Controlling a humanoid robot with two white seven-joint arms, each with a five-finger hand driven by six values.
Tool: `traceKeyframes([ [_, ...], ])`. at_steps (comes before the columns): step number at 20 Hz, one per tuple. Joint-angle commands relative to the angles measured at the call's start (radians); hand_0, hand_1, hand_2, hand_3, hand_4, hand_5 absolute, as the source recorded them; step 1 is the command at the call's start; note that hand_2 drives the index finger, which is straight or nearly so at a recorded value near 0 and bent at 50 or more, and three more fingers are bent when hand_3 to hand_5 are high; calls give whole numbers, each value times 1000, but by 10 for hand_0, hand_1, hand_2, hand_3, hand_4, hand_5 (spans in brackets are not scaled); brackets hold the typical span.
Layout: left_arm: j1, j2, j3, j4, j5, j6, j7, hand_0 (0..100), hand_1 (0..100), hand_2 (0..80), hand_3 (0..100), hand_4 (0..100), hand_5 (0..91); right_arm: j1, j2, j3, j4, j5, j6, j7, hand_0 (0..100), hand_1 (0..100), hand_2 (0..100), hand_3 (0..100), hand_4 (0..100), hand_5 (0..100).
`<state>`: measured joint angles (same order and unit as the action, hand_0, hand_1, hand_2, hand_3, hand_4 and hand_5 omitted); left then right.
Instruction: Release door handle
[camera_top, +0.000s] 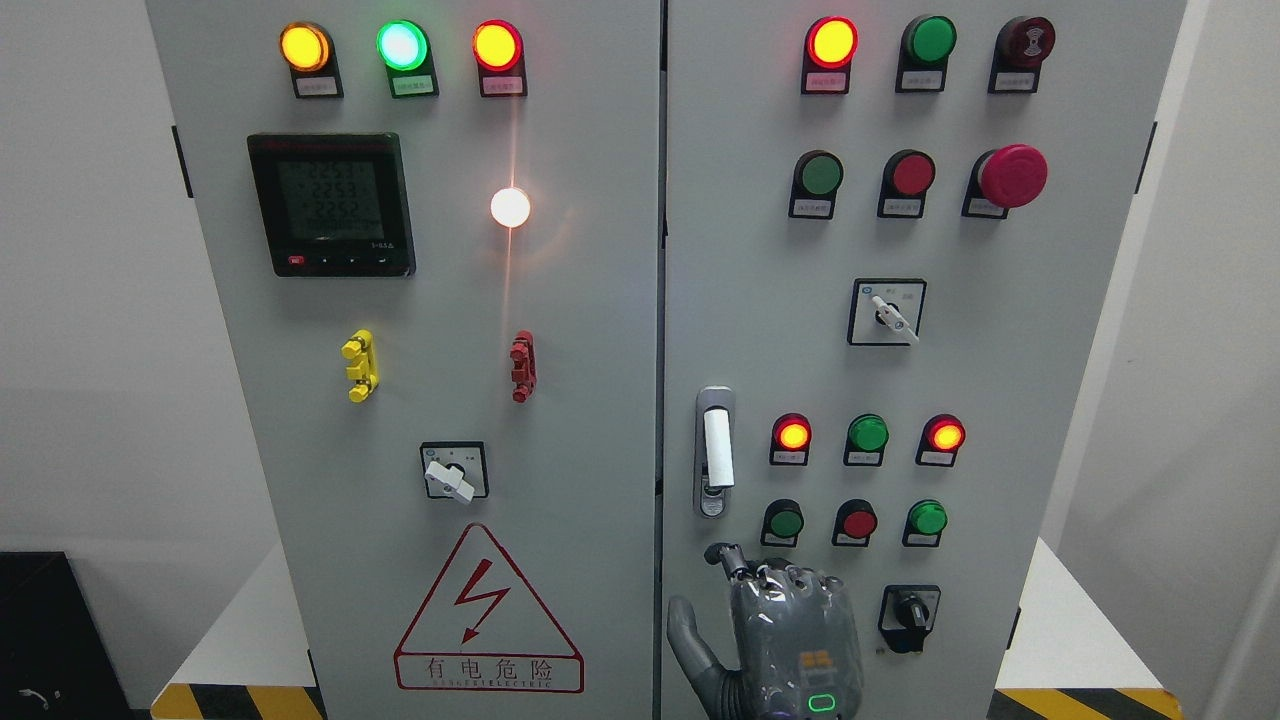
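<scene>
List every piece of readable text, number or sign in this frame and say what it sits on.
"有电危险": red-framed warning sign with lightning bolt, left cabinet door; the small line under it is too blurred.
Digital meter: three rows of digits, too faint to read surely.
Small label plates under the indicator lamps and buttons, e.g.: too small.
Selector switch plates, e.g.: print unreadable.
Nothing readable on the hand.

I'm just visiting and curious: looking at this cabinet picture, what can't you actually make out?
All in the head view:
- Small labels under the lamps: print too small to read.
- Meter screen: digits dim and blurred.
- Hand below the door handle: its arm is cut off by the bottom edge, but it is my right hand; seen from behind, its finger positions are unclear.
- The other hand is out of view.
</scene>
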<state>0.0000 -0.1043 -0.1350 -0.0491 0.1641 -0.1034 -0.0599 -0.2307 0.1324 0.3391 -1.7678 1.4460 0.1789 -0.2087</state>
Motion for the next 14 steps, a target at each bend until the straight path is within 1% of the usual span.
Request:
traceKeyframes([
  [1, 8, 0, 0, 0, 0, -1, 0, 120, 556, 0, 0, 0, 0, 7, -2, -5, -39, -1, -1, 3, 459, 324, 633, 1000, 919, 996],
  [3, 8, 0, 0, 0, 0, 1, 0, 120, 556, 0, 0, 0, 0, 5, -2, -5, -42, -1, -1, 5, 417, 314, 670, 1000, 918, 993],
  [4, 8, 0, 0, 0, 0, -1, 0, 120, 556, 0, 0, 0, 0, 4, -2, -6, -45, -1, -1, 6, 392, 306, 703, 1000, 922, 990],
  [5, 9, 0, 0, 0, 0, 1, 0, 120, 556, 0, 0, 0, 0, 2, -2, -6, -45, -1, -1, 8, 381, 305, 710, 1000, 925, 990],
  [6, 8, 0, 0, 0, 0, -1, 0, 120, 556, 0, 0, 0, 0, 1, 0, -6, -45, -1, -1, 8, 367, 294, 756, 1000, 938, 993],
  [8, 9, 0, 0, 0, 0, 1, 0, 120, 556, 0, 0, 0, 0, -4, -2, -6, -47, 1, -1, 8, 316, 294, 809, 1000, 953, 999],
  [11, 9, 0, 0, 0, 0, -1, 0, 120, 556, 0, 0, 0, 0, -15, -4, -17, -45, 1, -1, 9, 283, 287, 888, 1000, 982, 1000],
  [14, 8, 0, 0, 0, 0, 1, 0, 120, 556, 0, 0, 0, 0, -41, -5, -19, -42, 2, -1, 9, 266, 287, 916, 1000, 983, 1000],
])
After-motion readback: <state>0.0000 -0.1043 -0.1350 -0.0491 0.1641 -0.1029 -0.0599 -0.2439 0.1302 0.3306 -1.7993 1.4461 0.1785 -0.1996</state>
